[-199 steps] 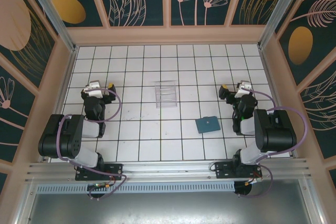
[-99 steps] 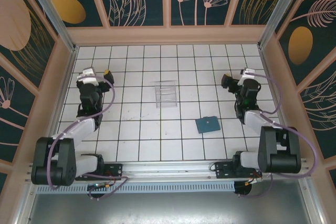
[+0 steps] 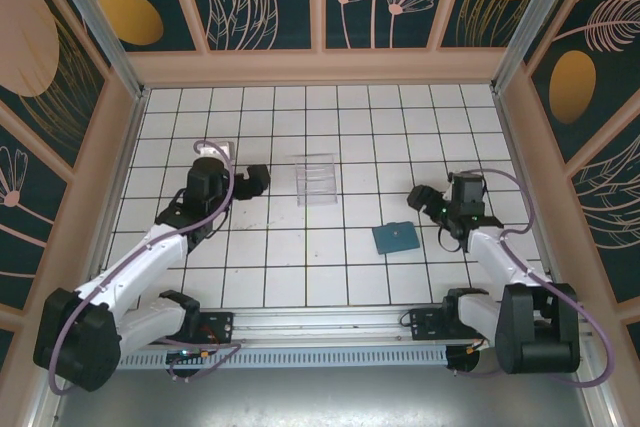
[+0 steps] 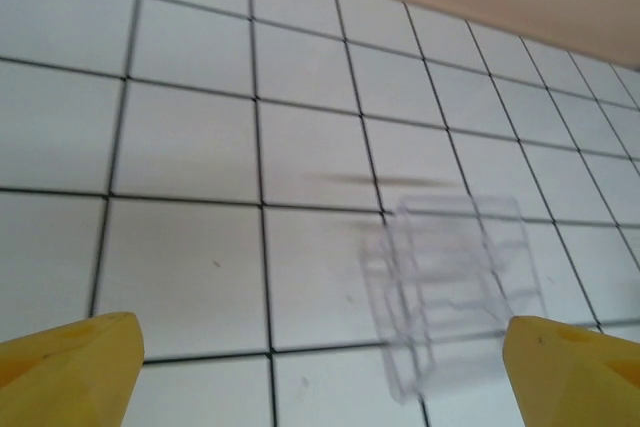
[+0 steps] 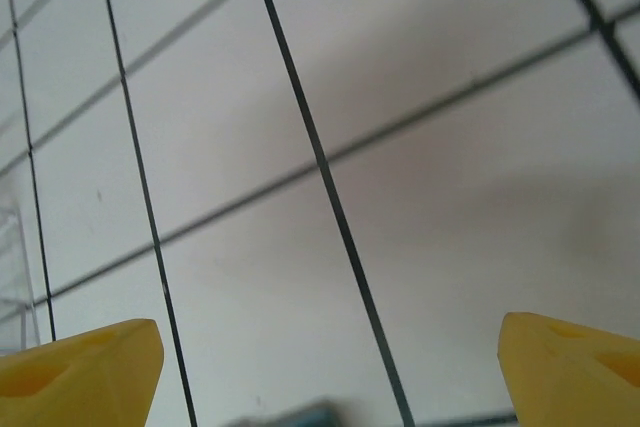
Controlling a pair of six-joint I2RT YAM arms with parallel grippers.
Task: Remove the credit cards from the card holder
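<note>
The teal card holder (image 3: 396, 237) lies flat on the gridded worktop (image 3: 300, 267), near and right of centre; what it holds cannot be told. A clear ridged tray (image 3: 316, 183) sits farther back at centre, grid lines showing through it. The left gripper (image 3: 255, 180), spread wide, hovers just left of the tray. The right gripper (image 3: 420, 197), also wide, hangs near the holder's far right corner.

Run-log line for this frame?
left pincer: open, left of clear tray | right pincer: open, right of card holder | card holder: lying flat, ungrasped
</note>
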